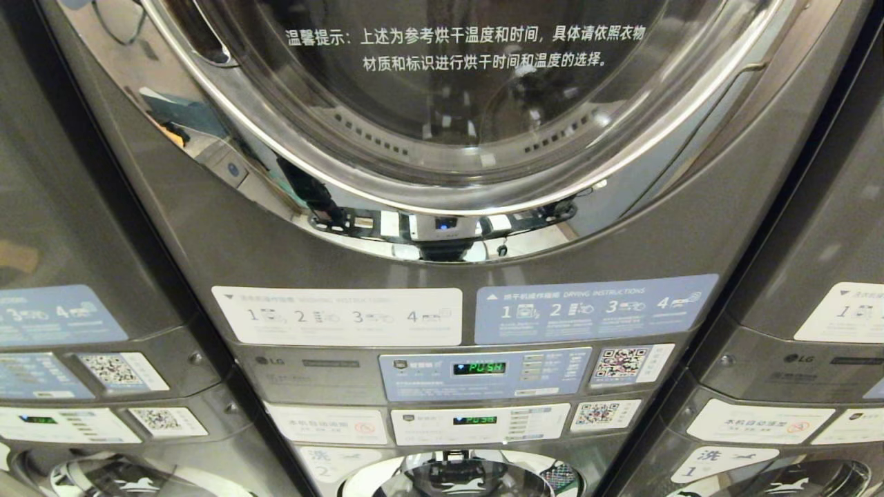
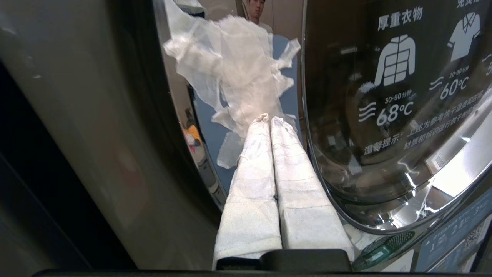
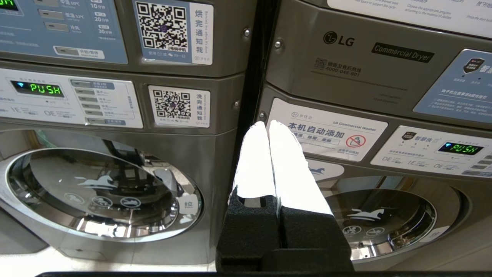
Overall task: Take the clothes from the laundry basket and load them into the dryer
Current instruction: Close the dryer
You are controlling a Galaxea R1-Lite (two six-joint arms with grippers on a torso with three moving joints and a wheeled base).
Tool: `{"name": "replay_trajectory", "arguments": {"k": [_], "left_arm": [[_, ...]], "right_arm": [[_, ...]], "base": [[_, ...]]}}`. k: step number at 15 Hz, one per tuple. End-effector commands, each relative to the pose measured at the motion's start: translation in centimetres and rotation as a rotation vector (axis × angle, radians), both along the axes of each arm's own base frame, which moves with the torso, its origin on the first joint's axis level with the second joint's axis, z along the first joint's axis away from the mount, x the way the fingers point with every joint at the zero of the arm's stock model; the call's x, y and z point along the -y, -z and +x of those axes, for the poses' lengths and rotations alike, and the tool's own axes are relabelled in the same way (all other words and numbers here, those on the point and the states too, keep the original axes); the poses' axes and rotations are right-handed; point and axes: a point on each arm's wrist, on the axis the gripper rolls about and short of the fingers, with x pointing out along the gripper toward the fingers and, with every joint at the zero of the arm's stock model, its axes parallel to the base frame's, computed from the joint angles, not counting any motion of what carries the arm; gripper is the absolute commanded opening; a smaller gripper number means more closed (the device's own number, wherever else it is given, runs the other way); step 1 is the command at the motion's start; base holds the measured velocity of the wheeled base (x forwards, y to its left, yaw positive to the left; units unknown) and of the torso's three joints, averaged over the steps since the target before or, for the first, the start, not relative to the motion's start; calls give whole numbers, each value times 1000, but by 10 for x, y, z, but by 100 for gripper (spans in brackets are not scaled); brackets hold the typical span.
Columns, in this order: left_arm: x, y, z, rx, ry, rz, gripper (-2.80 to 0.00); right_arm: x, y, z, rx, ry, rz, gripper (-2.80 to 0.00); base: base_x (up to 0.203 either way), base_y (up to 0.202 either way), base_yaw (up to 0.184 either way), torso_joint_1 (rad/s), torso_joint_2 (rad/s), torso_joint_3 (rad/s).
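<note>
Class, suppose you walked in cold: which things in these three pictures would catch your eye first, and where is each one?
The big chrome-ringed dryer door fills the top of the head view, shut, white Chinese text on its glass. In the left wrist view, the left gripper, shut, is beside that door's rim, a filmy white film stuck on the rim by its tips. In the right wrist view, the right gripper, shut and empty, points at the gap between two machines, green PUSH displays lit.

The dryer door (image 1: pixel 456 103) and control panels (image 1: pixel 483 373) are faced closely from the head, the door's edge is viewed upward from the left wrist, and the panels are shared with the right wrist view
</note>
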Motion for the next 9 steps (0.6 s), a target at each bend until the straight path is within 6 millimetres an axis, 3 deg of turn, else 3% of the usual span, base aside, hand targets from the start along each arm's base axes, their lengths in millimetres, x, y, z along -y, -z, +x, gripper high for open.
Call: {"name": "replay_trajectory", "arguments": {"k": [1, 9], "left_arm": [[1, 3, 7, -15, 0, 6, -280], [3, 5, 27, 13, -105, 27, -280]], "right_arm": [[0, 0, 0, -2, 0, 1, -280], [0, 0, 0, 0, 5, 21, -280]], "base": [[0, 0, 0, 0, 0, 0], [0, 0, 0, 0, 0, 0]]}}
